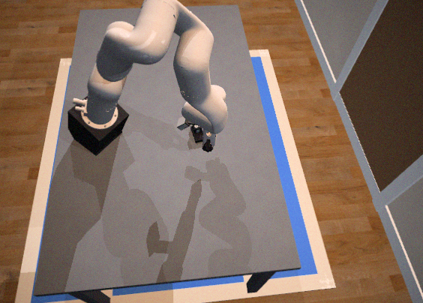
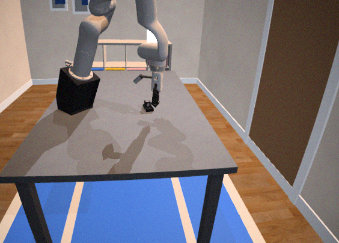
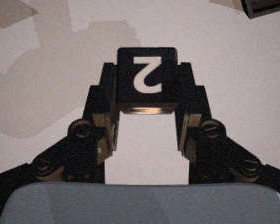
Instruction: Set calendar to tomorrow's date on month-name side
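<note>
My gripper (image 3: 147,90) is shut on a black cube (image 3: 147,78) and holds it above the table. The cube's face toward the wrist camera shows a white 2, seen upside down in that view. In the exterior view the held cube hangs just right of and a little above the black tray (image 2: 148,107), which sits on the table with something small and dark in it; I cannot tell its digit. In the top view the gripper (image 1: 207,146) points down at the table's middle; most of the tray shows just left of the fingers.
The arm's black base (image 2: 76,90) stands at the table's far left. A shelf (image 2: 132,55) stands behind the table against the wall. The table edge on the right is near a wall with a brown panel (image 2: 300,78).
</note>
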You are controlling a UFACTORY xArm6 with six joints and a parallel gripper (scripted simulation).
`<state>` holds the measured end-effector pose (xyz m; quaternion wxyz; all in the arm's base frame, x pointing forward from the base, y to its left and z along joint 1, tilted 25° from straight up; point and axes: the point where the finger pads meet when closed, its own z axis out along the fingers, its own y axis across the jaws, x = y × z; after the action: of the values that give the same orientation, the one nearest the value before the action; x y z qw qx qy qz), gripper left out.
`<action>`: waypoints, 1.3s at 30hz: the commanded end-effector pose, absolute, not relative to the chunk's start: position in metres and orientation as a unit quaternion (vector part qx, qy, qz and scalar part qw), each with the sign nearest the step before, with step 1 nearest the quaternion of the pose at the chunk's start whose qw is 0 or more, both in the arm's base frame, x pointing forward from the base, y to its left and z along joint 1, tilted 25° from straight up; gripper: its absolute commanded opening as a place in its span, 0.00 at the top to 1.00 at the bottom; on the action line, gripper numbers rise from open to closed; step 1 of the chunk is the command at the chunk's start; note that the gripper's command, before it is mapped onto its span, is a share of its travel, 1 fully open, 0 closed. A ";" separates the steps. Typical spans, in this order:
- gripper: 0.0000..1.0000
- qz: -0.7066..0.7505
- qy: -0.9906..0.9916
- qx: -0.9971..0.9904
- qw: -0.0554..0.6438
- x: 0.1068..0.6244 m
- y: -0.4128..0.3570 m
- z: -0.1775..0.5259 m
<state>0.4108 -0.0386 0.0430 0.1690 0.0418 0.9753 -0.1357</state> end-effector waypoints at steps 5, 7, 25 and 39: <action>0.71 -0.120 0.986 0.043 0.109 0.407 -0.036 0.042; 0.71 -0.117 0.987 0.042 0.104 0.406 -0.035 0.042; 0.71 -0.123 0.989 0.051 0.058 0.412 -0.042 0.042; 0.71 -0.108 0.992 0.058 -0.036 0.413 -0.036 0.042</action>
<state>0.4106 -0.0338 0.0415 -0.0171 0.0562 0.9921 -0.1108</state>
